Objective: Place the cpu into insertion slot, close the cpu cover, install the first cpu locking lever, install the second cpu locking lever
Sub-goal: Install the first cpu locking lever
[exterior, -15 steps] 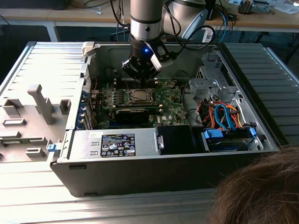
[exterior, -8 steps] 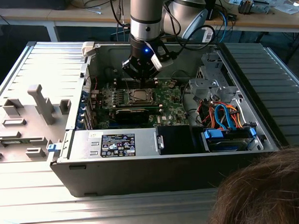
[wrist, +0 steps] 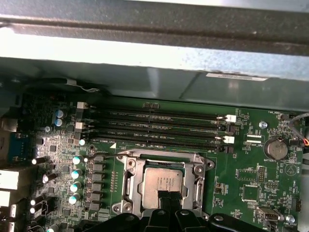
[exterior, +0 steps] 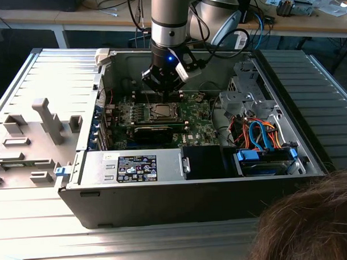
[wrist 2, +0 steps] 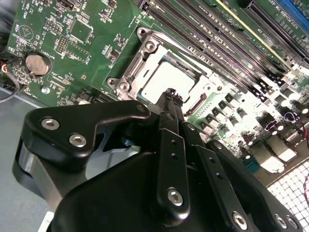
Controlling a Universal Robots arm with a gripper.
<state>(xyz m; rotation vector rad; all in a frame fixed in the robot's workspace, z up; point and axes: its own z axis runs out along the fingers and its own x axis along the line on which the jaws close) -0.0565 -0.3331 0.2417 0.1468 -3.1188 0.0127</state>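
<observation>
Starting from the exterior view's left, you have the open grey metal computer case (exterior: pixel 95 167) lying on its side, so the green circuit board (exterior: pixel 119 115) faces up to the arm. At mid-board the small flat silver-grey cpu (wrist: pixel 161 180) sits in the square dark insertion slot (wrist: pixel 139 189). The thin silvery cpu cover (wrist: pixel 129 180) appears to be down around it. Your black gripper (wrist 2: pixel 171 93) hangs just over the chip with its fingers pinched together on nothing, which looks suited to pressing rather than grasping. Further right lie orange and blue cables (exterior: pixel 259 132).

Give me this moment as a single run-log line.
gripper: shut, tips over chip edge | chip: seated, top showing through cover | cover: lying flat on green board
</observation>
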